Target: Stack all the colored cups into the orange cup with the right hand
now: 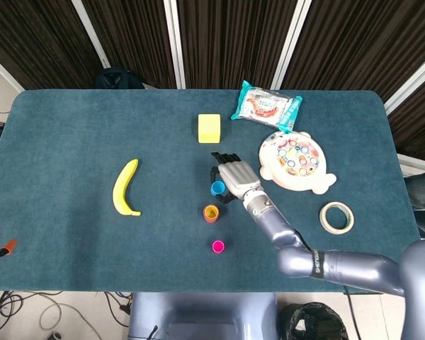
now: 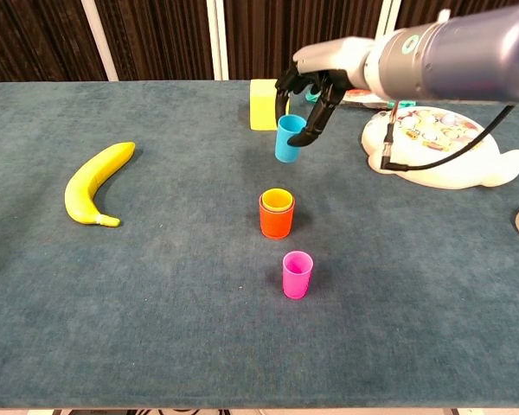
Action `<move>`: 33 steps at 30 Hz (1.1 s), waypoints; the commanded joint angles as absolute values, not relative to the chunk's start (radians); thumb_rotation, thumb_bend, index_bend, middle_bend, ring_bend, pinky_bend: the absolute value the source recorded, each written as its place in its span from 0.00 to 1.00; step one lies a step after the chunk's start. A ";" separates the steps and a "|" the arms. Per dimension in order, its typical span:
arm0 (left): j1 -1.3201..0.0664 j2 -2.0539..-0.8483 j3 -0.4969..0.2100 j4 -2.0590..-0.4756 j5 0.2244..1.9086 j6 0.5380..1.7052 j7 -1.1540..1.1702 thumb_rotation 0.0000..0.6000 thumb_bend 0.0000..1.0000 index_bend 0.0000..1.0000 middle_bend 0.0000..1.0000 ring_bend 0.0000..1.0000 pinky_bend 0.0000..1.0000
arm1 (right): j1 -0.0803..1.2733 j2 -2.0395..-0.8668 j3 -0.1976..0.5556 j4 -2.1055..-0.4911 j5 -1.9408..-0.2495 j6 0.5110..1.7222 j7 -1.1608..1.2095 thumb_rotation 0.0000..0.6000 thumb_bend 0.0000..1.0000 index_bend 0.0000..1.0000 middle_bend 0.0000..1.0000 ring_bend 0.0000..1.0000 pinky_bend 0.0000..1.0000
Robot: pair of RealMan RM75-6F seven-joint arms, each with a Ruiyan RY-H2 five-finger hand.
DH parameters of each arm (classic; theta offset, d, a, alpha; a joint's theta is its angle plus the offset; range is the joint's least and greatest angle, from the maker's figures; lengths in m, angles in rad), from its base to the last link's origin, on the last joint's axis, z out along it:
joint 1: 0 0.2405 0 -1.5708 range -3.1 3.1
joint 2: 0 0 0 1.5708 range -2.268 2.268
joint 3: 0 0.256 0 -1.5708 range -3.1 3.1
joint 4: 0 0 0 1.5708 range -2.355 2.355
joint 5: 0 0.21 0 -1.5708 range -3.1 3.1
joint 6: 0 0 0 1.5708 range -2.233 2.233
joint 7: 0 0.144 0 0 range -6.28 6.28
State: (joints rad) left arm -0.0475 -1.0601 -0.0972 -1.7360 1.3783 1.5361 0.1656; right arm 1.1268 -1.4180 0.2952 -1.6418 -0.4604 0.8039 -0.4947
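Right hand (image 2: 316,91) clamped on blue cup (image 2: 288,138) – mid-frame, off the tabletop (image 2: 156,285), behind orange cup (image 2: 276,220).

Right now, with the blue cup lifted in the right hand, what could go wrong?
The right hand holds the blue cup only at its rim and side, so it might slip or tilt. The orange cup already holds a yellow cup, leaving a tight opening; a misaligned drop could topple the stack. The pink cup stands nearby and could get knocked.
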 commanded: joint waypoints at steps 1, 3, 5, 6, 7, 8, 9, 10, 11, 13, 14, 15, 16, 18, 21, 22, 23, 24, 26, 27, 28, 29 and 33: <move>-0.046 -1.058 -0.097 -1.737 1.378 1.537 0.163 1.00 0.00 0.00 0.00 0.00 0.04 | 1.137 -1.331 0.286 -1.767 -0.421 0.846 -0.534 1.00 0.39 0.49 0.00 0.08 0.09; -0.046 -1.056 -0.096 -1.738 1.382 1.538 0.161 1.00 0.00 0.00 0.00 0.00 0.04 | 1.135 -1.311 0.281 -1.810 -0.418 0.861 -0.534 1.00 0.39 0.49 0.00 0.08 0.09; -0.046 -1.056 -0.095 -1.738 1.384 1.538 0.159 1.00 0.00 0.00 0.00 0.00 0.04 | 1.132 -1.301 0.277 -1.838 -0.424 0.872 -0.531 1.00 0.39 0.49 0.00 0.08 0.09; -0.046 -1.056 -0.095 -1.738 1.384 1.537 0.159 1.00 0.00 0.00 0.00 0.00 0.04 | 1.129 -1.295 0.272 -1.854 -0.431 0.879 -0.531 1.00 0.39 0.49 0.00 0.08 0.09; -0.047 -1.056 -0.095 -1.737 1.383 1.536 0.159 1.00 0.00 0.00 0.00 0.00 0.04 | 1.128 -1.293 0.268 -1.864 -0.435 0.883 -0.530 1.00 0.39 0.49 0.00 0.08 0.09; -0.048 -1.057 -0.095 -1.737 1.381 1.533 0.159 1.00 0.00 0.00 0.00 0.00 0.04 | 1.126 -1.290 0.264 -1.876 -0.443 0.888 -0.528 1.00 0.39 0.49 0.00 0.08 0.09; -0.048 -1.057 -0.095 -1.737 1.381 1.532 0.159 1.00 0.00 0.00 0.00 0.00 0.04 | 1.125 -1.290 0.262 -1.881 -0.448 0.890 -0.526 1.00 0.39 0.49 0.00 0.08 0.09; -0.048 -1.057 -0.095 -1.737 1.381 1.531 0.159 1.00 0.00 0.00 0.00 0.00 0.04 | 1.125 -1.290 0.260 -1.886 -0.454 0.892 -0.524 1.00 0.39 0.49 0.00 0.08 0.09; -0.048 -1.057 -0.095 -1.737 1.382 1.532 0.160 1.00 0.00 0.00 0.00 0.00 0.04 | 1.124 -1.292 0.257 -1.889 -0.461 0.896 -0.520 1.00 0.39 0.49 0.00 0.08 0.09; -0.048 -1.057 -0.095 -1.738 1.384 1.534 0.160 1.00 0.00 0.00 0.00 0.00 0.04 | 1.125 -1.297 0.254 -1.887 -0.467 0.900 -0.517 1.00 0.39 0.49 0.00 0.08 0.09; -0.047 -1.057 -0.095 -1.738 1.384 1.535 0.159 1.00 0.00 0.00 0.00 0.00 0.04 | 1.126 -1.301 0.251 -1.885 -0.469 0.900 -0.515 1.00 0.39 0.49 0.00 0.08 0.09; -0.047 -1.057 -0.095 -1.738 1.384 1.537 0.158 1.00 0.00 0.00 0.00 0.00 0.04 | 1.127 -1.306 0.247 -1.882 -0.471 0.901 -0.513 1.00 0.39 0.49 0.00 0.08 0.09; -0.046 -1.056 -0.095 -1.738 1.384 1.538 0.158 1.00 0.00 0.00 0.00 0.00 0.04 | 1.128 -1.309 0.245 -1.880 -0.472 0.900 -0.512 1.00 0.39 0.49 0.00 0.08 0.09; -0.047 -1.056 -0.096 -1.737 1.382 1.537 0.158 1.00 0.00 0.00 0.00 0.00 0.04 | 1.129 -1.317 0.237 -1.876 -0.476 0.901 -0.509 1.00 0.39 0.49 0.00 0.08 0.09; -0.047 -1.056 -0.096 -1.737 1.381 1.535 0.157 1.00 0.00 0.00 0.00 0.00 0.04 | 1.129 -1.332 0.227 -1.864 -0.483 0.903 -0.502 1.00 0.39 0.49 0.00 0.08 0.10; -0.047 -1.056 -0.096 -1.736 1.381 1.535 0.157 1.00 0.00 0.00 0.00 0.00 0.04 | 1.129 -1.337 0.225 -1.861 -0.485 0.903 -0.500 1.00 0.39 0.49 0.00 0.08 0.10; -0.047 -1.056 -0.096 -1.736 1.381 1.535 0.157 1.00 0.00 0.00 0.00 0.00 0.04 | 1.129 -1.343 0.223 -1.855 -0.488 0.905 -0.497 1.00 0.39 0.49 0.00 0.08 0.10; -0.047 -1.056 -0.097 -1.737 1.381 1.536 0.156 1.00 0.00 0.00 0.00 0.00 0.04 | 1.130 -1.350 0.220 -1.850 -0.491 0.907 -0.495 1.00 0.39 0.49 0.00 0.08 0.10; -0.046 -1.055 -0.097 -1.737 1.381 1.538 0.155 1.00 0.00 0.00 0.00 0.00 0.04 | 1.130 -1.360 0.215 -1.843 -0.495 0.908 -0.491 1.00 0.39 0.49 0.00 0.08 0.10; -0.046 -1.055 -0.097 -1.737 1.381 1.538 0.155 1.00 0.00 0.00 0.00 0.00 0.04 | 1.131 -1.365 0.214 -1.840 -0.496 0.907 -0.490 1.00 0.39 0.49 0.00 0.08 0.10; -0.046 -1.055 -0.097 -1.737 1.381 1.539 0.155 1.00 0.00 0.00 0.00 0.00 0.04 | 1.132 -1.369 0.212 -1.836 -0.497 0.907 -0.490 1.00 0.39 0.49 0.00 0.08 0.10; -0.046 -1.054 -0.097 -1.737 1.381 1.539 0.154 1.00 0.00 0.00 0.00 0.00 0.04 | 1.133 -1.373 0.211 -1.833 -0.497 0.906 -0.489 1.00 0.39 0.49 0.00 0.08 0.10; -0.047 -1.055 -0.097 -1.737 1.381 1.535 0.154 1.00 0.00 0.00 0.00 0.00 0.04 | 1.138 -1.391 0.204 -1.817 -0.495 0.907 -0.488 1.00 0.39 0.49 0.00 0.08 0.10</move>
